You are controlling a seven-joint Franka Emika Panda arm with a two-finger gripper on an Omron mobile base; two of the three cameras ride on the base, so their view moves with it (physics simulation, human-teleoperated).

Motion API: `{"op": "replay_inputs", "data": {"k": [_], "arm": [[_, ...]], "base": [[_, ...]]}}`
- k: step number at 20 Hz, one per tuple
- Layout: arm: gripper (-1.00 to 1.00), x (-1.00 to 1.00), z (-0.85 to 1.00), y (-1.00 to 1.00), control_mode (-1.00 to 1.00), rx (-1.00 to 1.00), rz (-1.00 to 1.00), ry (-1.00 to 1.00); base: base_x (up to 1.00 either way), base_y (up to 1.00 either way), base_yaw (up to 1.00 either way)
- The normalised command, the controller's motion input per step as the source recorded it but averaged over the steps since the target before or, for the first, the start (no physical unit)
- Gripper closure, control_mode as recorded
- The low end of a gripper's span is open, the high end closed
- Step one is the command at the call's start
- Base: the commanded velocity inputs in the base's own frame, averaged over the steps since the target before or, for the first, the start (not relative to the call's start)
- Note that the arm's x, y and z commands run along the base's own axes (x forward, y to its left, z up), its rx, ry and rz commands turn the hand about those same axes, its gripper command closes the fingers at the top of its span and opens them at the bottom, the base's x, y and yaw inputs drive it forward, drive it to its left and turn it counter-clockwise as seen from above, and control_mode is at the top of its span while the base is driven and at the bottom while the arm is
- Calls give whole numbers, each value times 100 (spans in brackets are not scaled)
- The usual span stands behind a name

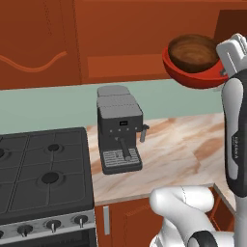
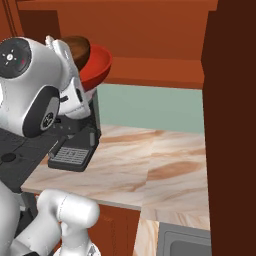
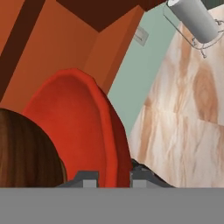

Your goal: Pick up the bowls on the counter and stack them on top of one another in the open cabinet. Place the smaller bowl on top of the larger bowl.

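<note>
In the left base view, the larger bowl [image 1: 193, 76] hung high in the air at the upper right, tilted toward the camera, with the smaller bowl [image 1: 192, 52] nested inside it. The white arm rose along the right edge and met the red rim there; the tool itself was in view at the rim. Below, a dark coffee machine [image 1: 119, 127] stood on the counter [image 1: 183, 149], just right of the black stove [image 1: 43, 169]. Reddish-brown cabinets filled the wall above.

In the right base view, both bowls showed at the upper left, half hidden behind the arm's upper joints, well above the coffee machine and the counter.

In the hand view, the tool [image 3: 113, 178] had its two tips set on either side of the red bowl's rim, gripping it. The red bowl stood tall and edge-on, and the brown wood-grain bowl sat at the lower left against its inner side. The marbled counter lay at the right, and a grey cylinder [image 3: 194, 18] stood at the top right.
</note>
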Motion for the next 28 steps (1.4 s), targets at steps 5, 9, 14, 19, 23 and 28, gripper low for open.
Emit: {"op": "replay_inputs", "data": {"k": [5,9,14,19,23,28], "arm": [[100,13,6,10,-100,2,-2,-4],[100,12,0,8,-100,5,-1,-8],[100,11,0,6,-100,6,-1,-9],[100,9,3,7,-100,4,-2,-4],[100,9,9,7,-100,1,-3,0],[100,13,10,6,-100,0,-4,6]], "base": [[0,0,0],[0,0,0],[0,0,0],[0,0,0],[0,0,0],[0,0,0]]}}
